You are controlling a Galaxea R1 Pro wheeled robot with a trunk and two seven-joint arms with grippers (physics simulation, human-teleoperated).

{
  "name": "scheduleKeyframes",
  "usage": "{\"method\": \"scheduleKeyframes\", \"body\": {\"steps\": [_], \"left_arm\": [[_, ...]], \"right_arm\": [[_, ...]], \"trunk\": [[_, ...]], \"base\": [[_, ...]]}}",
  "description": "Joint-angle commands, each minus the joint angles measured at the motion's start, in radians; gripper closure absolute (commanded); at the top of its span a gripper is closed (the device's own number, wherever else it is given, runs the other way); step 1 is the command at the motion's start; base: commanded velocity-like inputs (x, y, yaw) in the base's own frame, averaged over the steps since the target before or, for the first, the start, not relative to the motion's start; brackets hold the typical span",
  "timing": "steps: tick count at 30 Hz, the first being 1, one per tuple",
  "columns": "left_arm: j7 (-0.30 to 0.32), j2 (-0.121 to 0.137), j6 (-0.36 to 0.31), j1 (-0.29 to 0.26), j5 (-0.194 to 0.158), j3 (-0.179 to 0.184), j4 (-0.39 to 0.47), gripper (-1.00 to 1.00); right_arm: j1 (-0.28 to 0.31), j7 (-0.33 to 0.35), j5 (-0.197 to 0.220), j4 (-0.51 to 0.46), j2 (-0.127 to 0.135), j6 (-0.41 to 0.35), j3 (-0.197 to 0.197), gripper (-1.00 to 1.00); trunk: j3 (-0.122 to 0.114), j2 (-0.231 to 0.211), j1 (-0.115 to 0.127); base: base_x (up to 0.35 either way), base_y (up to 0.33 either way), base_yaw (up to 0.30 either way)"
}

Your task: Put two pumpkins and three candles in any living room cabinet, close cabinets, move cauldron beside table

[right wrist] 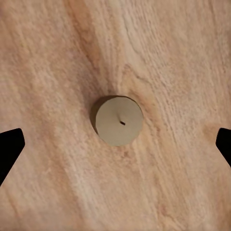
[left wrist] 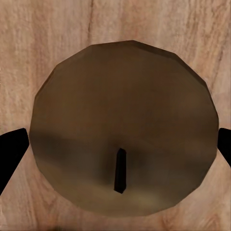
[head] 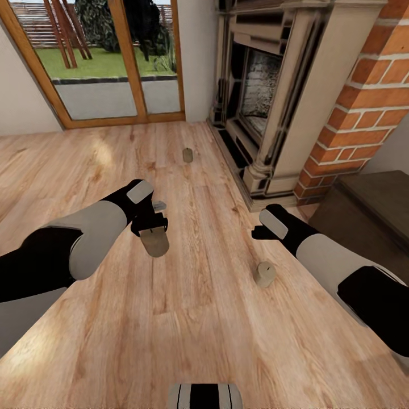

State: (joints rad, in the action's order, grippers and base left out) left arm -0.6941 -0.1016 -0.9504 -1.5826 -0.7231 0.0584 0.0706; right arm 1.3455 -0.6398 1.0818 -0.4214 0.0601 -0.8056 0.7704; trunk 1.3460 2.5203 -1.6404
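Light wood plank floor (head: 187,318), glass doors (head: 108,62) at the back, stone fireplace surround (head: 272,96) and red brick chimney (head: 369,102) to the right. Dark-brown cabinet (head: 369,210) corner shows at the right edge; its top is visible, drawer fronts are out of sight, so what it holds can't be told.

Three candles in the head view. One candle (head: 154,241) sits between the fingers of the left gripper (head: 151,226), held clear of the floor by the look of it; in the left wrist view the held candle (left wrist: 122,149) is huge with dark fingertips (left wrist: 12,154) at both sides, pinching it. Second candle (head: 264,273) stands upright on the floor just below the right gripper (head: 262,232); right wrist view looks straight down on it (right wrist: 118,120), fingertips (right wrist: 9,149) spread wide, well apart from it. Third candle (head: 187,154) stands farther off, near the fireplace hearth.

Step in hand: collecting candles, left one secured, right arm lined up over the second. Next move likely calls for lowering the right gripper straight down and closing on the candle. No pumpkins seen here.
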Motion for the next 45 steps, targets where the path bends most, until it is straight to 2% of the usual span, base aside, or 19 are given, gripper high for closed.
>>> {"method": "scheduleKeyframes", "body": {"steps": [1,15,27,30,37,43,44,45], "left_arm": [[-0.008,0.002,-0.003,0.0,-0.01,0.006,0.001,1.0],[-0.008,0.007,-0.002,0.0,-0.01,0.008,-0.003,1.0],[-0.006,0.007,0.002,0.001,-0.01,0.008,-0.004,1.0],[-0.004,0.007,0.015,0.001,-0.01,0.008,-0.005,1.0],[0.003,0.008,0.036,0.001,-0.012,0.008,-0.021,1.0],[0.005,0.008,0.063,0.001,-0.012,0.008,-0.04,1.0],[0.005,0.009,0.074,0.001,-0.012,0.008,-0.045,1.0],[0.005,0.009,0.075,0.001,-0.012,0.008,-0.045,1.0]], "right_arm": [[0.002,-0.008,0.01,-0.003,0.001,-0.001,0.008,-1.0],[0.004,-0.007,0.01,-0.006,0.002,0.013,0.005,-1.0],[0.004,-0.006,0.01,-0.021,0.007,0.085,0.003,-1.0],[0.004,-0.006,0.01,-0.04,0.01,0.096,0.002,-1.0],[0.004,-0.005,0.01,-0.054,0.012,0.182,-0.004,-1.0],[0.004,-0.004,0.01,-0.055,0.014,0.198,-0.005,-1.0],[0.004,-0.004,0.01,-0.056,0.035,0.202,-0.005,-1.0],[0.004,-0.004,0.01,-0.056,0.039,0.204,-0.005,-1.0]], "trunk": [[0.005,0.001,0.0],[0.059,0.004,-0.006],[0.105,0.007,-0.012],[0.117,0.007,-0.013],[0.144,0.009,-0.016],[0.167,0.01,-0.019],[0.167,0.01,-0.019],[0.167,0.01,-0.019]], "base": [[0.0,0.0,0.0],[0.0,0.0,0.0],[0.0,0.0,0.0],[0.0,0.0,0.0],[0.0,0.0,0.0],[0.0,0.0,0.0],[0.0,0.0,0.0],[0.0,0.0,0.0]]}}
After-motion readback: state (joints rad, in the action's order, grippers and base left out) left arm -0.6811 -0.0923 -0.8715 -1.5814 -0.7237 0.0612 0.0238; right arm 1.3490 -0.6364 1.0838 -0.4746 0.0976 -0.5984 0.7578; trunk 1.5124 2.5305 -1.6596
